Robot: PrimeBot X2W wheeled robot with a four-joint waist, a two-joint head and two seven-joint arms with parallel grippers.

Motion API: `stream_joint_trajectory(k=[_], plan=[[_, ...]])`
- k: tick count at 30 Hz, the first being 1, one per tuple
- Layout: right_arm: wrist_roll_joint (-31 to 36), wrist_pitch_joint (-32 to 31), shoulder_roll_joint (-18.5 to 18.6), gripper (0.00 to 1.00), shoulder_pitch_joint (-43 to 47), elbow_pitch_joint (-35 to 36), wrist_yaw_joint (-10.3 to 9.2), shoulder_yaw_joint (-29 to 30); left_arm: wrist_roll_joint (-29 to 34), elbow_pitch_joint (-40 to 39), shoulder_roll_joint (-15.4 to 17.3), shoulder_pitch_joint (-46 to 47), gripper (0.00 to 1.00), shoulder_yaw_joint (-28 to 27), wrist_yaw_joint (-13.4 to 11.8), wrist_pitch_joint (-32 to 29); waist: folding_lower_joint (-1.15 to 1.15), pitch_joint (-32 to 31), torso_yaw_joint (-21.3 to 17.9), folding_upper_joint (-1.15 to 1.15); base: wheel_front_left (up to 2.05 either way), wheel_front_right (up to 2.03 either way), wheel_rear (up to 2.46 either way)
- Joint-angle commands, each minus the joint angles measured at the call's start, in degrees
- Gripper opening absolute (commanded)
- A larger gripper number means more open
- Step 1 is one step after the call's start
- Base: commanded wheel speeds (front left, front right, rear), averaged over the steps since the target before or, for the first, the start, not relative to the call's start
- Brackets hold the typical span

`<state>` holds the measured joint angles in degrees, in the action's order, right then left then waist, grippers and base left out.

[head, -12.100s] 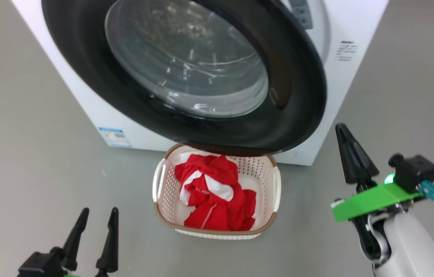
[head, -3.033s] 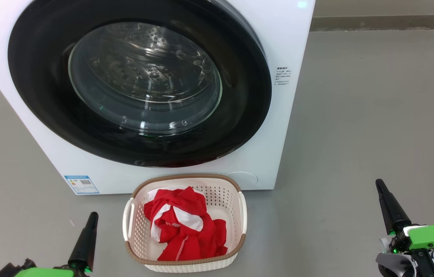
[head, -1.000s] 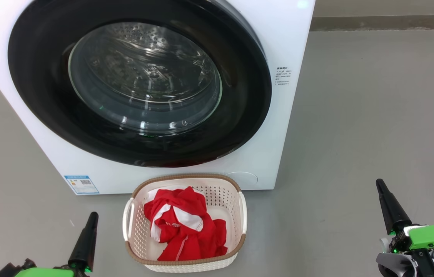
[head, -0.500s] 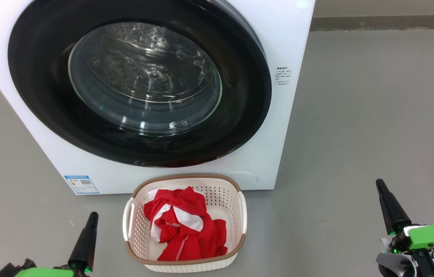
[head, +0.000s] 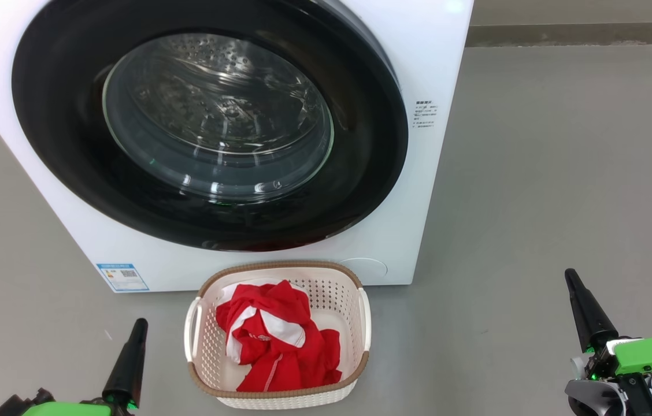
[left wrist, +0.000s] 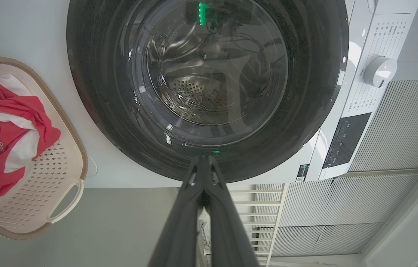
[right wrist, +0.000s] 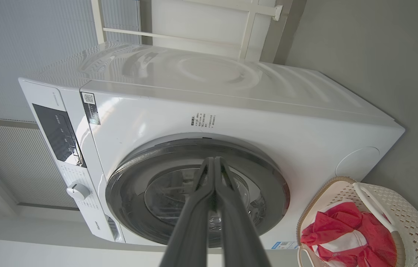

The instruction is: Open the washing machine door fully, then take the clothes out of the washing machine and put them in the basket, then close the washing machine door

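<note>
The head view looks down on the washing machine [head: 436, 190], with the washing machine door [head: 360, 173] shut flush against its front and a blue label [head: 122, 277] low on the left of that front. The left wrist view adds a white dial [left wrist: 379, 71] and a dark control panel [left wrist: 344, 142] beside the door, and the perforated drum [left wrist: 201, 92] behind the glass. The right wrist view adds the machine's glossy white side [right wrist: 201, 74]. The basket [head: 280, 267] stands on the grey floor [head: 563, 173] just on the near side of the machine, below the door. The clothes [head: 280, 346] lie heaped inside it, red with white panels. The left fingers [head: 128, 361], at the near left beside the basket, are clenched tip to tip and hold nothing. The right fingers [head: 585, 315], at the near right and well apart from basket and machine, are pressed together and empty too.
</note>
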<state>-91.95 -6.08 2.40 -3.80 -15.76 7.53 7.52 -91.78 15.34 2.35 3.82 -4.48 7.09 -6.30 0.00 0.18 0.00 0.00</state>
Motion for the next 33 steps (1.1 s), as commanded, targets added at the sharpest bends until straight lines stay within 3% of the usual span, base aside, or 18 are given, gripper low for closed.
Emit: stream_joint_trajectory(k=[1, 33], plan=[[-0.2, -0.5, 0.5, 0.0, -2.4, 1.7, -0.04, -0.9, -0.4, -1.3, 0.5, 2.4, 0.0, -2.0, 0.4, -0.2, 0.0, 0.0, 0.0, 0.0, 0.0, 0.0, 0.0], [-0.2, -0.5, 0.5, 0.0, -2.4, 1.7, -0.04, -0.9, -0.4, -1.3, 0.5, 2.4, 0.0, -2.0, 0.4, -0.2, 0.0, 0.0, 0.0, 0.0, 0.0, 0.0, 0.0]])
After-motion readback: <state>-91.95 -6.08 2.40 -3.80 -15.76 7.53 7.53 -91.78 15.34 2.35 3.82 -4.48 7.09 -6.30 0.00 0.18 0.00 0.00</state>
